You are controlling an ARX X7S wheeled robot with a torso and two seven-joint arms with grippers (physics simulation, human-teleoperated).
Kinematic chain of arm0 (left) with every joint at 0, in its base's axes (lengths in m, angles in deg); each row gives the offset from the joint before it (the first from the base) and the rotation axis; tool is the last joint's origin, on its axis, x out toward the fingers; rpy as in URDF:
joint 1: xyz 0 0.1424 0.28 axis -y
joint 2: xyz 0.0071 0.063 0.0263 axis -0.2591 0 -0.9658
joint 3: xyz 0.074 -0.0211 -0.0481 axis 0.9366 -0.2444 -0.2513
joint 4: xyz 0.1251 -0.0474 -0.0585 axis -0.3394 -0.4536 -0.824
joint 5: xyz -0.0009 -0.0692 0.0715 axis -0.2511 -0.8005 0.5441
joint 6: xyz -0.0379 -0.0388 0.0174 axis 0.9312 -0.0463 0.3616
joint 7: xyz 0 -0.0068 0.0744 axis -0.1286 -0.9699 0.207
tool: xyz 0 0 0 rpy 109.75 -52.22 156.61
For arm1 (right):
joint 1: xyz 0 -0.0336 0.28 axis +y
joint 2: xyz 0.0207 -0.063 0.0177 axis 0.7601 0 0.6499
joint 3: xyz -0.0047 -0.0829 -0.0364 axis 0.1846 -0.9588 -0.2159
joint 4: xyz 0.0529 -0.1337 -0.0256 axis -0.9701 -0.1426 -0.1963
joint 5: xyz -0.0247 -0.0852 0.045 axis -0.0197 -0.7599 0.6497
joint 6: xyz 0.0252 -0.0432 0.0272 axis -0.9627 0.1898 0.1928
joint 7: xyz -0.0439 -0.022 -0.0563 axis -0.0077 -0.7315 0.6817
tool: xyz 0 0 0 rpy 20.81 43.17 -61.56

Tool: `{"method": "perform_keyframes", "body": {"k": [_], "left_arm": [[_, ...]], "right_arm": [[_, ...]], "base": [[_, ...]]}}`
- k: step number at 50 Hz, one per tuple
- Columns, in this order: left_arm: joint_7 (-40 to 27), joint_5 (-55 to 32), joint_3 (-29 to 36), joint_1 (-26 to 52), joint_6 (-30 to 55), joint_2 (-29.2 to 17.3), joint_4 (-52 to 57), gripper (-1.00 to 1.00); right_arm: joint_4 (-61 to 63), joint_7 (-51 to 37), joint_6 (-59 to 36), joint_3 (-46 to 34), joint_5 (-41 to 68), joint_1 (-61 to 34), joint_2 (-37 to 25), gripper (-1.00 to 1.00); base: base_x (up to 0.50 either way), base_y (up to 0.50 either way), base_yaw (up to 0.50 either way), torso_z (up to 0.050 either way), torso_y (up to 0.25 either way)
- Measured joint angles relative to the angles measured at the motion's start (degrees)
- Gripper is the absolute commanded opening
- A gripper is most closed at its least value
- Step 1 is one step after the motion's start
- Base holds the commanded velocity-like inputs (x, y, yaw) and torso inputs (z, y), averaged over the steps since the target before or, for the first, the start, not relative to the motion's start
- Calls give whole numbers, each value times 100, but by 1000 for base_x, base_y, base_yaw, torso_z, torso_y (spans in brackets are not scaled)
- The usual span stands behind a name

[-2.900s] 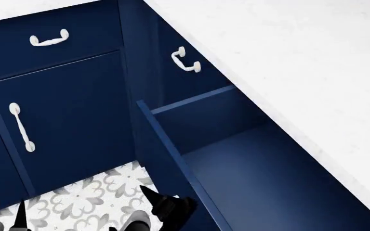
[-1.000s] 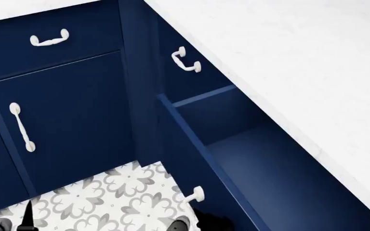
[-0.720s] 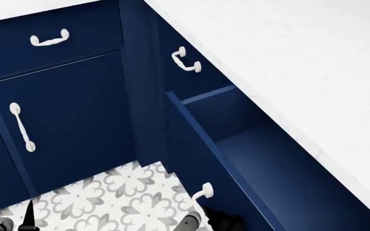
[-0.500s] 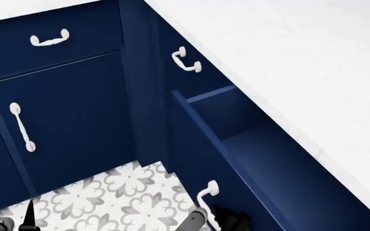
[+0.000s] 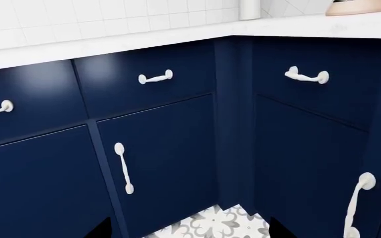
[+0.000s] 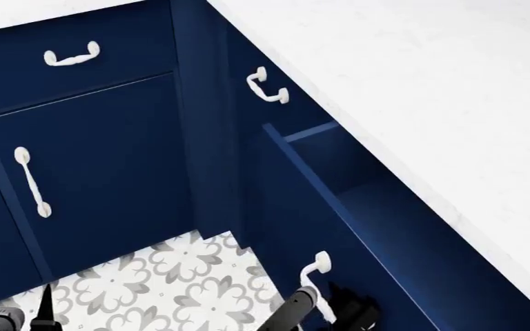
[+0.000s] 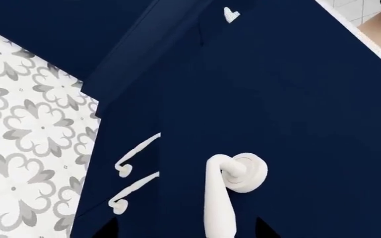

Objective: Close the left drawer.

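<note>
The left drawer (image 6: 303, 174) is a navy box part way out under the white counter, its plain inside showing. Its front panel carries a white curved handle (image 6: 314, 274). My right gripper (image 6: 341, 314) is at that front panel, close to the handle. In the right wrist view the handle (image 7: 222, 191) lies between the open gripper's (image 7: 184, 231) dark fingertips (image 7: 105, 231), which do not close on it. My left gripper (image 6: 36, 316) hangs low over the floor, open and empty (image 5: 190, 233). The drawer's handle also shows in the left wrist view (image 5: 357, 206).
A white marble countertop (image 6: 430, 83) overhangs the drawer. Navy cabinets fill the corner: closed drawers with curved handles (image 6: 72, 56) (image 6: 267, 87) and a door with a long white handle (image 6: 32, 183). Grey patterned tiles (image 6: 173, 289) cover the floor.
The left drawer has slid in towards the cabinet, leaving less of its inside showing. My right gripper has followed its front panel the same way. The left gripper has hardly moved.
</note>
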Motion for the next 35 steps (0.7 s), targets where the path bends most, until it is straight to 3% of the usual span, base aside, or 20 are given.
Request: {"method": "perform_keyframes", "body": {"k": [35], "left_arm": [[50,-37,-40,-21,-37,36,-65,100]], "right_arm": [[-608,-173,13,267,-430,-91,78,100]], "base": [[0,0,0,-1,0]]}}
